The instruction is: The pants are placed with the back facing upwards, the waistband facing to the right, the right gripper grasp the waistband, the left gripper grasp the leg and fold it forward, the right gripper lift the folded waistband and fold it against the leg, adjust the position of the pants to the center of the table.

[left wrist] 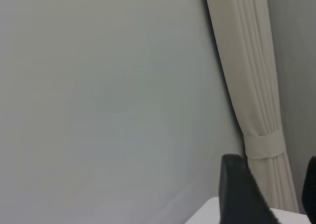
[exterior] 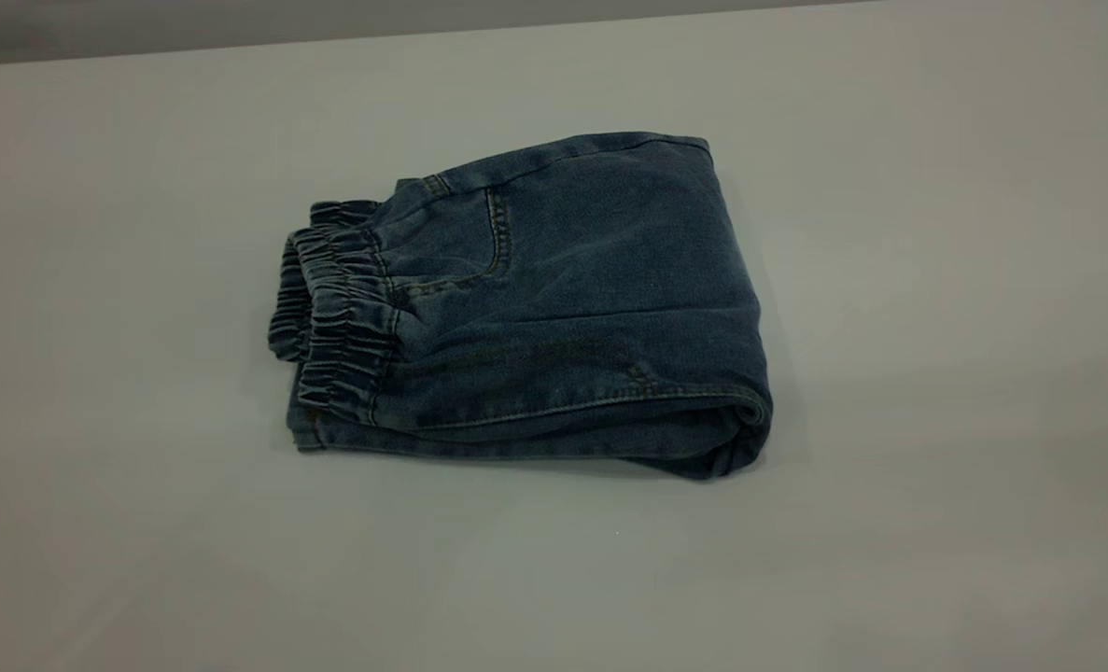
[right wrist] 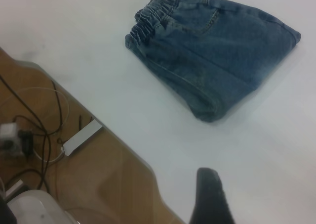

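Observation:
The blue denim pants (exterior: 563, 317) lie folded into a compact bundle near the middle of the table (exterior: 936, 280). Their elastic waistband (exterior: 334, 308) points toward the exterior view's left, and a front pocket faces up. Neither gripper appears in the exterior view. In the right wrist view the pants (right wrist: 217, 56) sit well away from my right gripper (right wrist: 261, 189). Only one of its dark fingers (right wrist: 210, 199) shows, with bare table beside it and nothing held. My left gripper (left wrist: 272, 164) hangs open and empty, aimed at a wall, away from the pants.
The right wrist view shows the table's rounded edge (right wrist: 148, 169), with a wooden floor, cables (right wrist: 34, 130) and a white power strip (right wrist: 81, 137) below it. A cream curtain (left wrist: 252, 85) hangs ahead of the left gripper.

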